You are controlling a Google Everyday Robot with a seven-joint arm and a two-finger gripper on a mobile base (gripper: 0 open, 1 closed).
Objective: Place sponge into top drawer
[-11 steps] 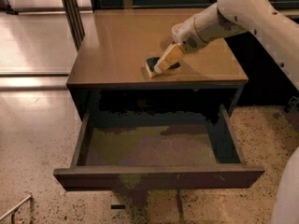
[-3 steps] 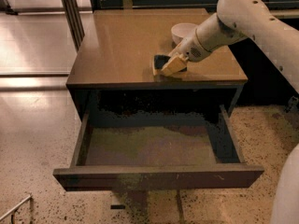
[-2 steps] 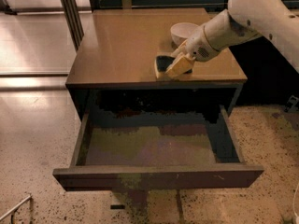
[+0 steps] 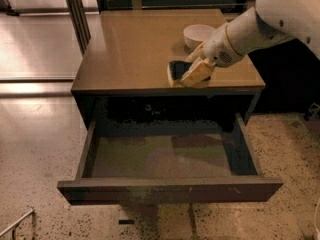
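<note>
The sponge [image 4: 176,70], dark blue-green over pale yellow foam, is at the front right of the brown cabinet top, tilted on edge. My gripper [image 4: 196,73] comes in from the right on the white arm and is shut on the sponge, one beige finger [image 4: 198,71] across its front. I cannot tell whether the sponge still touches the top. The top drawer [image 4: 170,189] is pulled wide open below, and its greenish-brown floor [image 4: 160,156] holds nothing. The sponge is above and behind the drawer opening.
A white bowl [image 4: 198,34] stands on the cabinet top [image 4: 130,49] just behind the gripper. My white arm [image 4: 280,14] fills the upper right. A metal post [image 4: 75,11] stands at the back left. Speckled floor surrounds the cabinet.
The gripper has closed in on the sponge and stayed near the front right of the top, shifting only slightly. The arm's upper part has swung, uncovering the white bowl.
</note>
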